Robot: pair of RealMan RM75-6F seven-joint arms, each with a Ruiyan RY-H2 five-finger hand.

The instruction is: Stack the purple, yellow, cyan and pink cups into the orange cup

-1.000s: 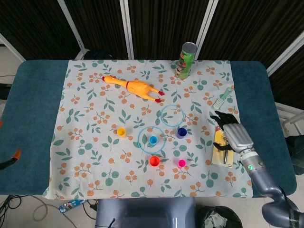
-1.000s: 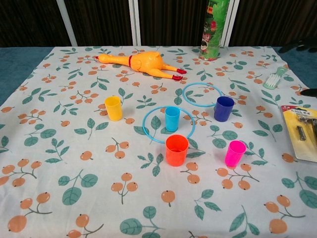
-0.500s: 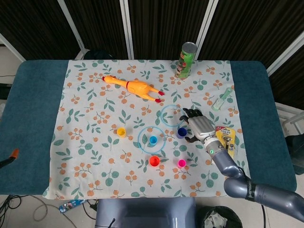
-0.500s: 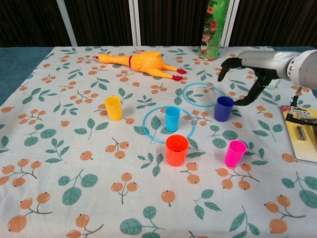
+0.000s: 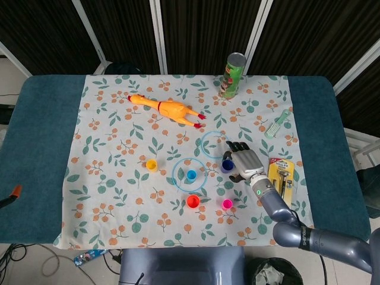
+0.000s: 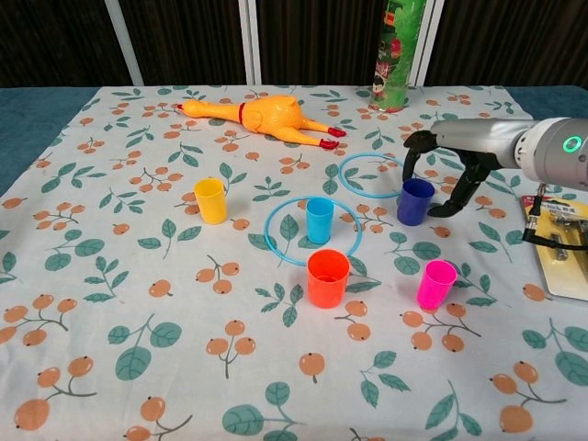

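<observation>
Purple cup [image 6: 415, 201] stands upright, mouth up, right of centre on the leaf-patterned cloth [image 6: 138, 303] over the blue surface [image 5: 41, 142], dark curtains [image 5: 196, 29] behind. Right hand [image 6: 450, 161] arches over it, fingers spread, grasping nothing.

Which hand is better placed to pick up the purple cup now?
The right hand: its open fingers already arch around the purple cup. The left hand shows only at the head view's left edge.

Right hand [image 6: 450, 161]: silver-grey metal back, black fingers [image 6: 415, 147]. Glossy grey forearm with a green-lit ring at the wrist; a thin black cable, possibly, trails beside it.
</observation>
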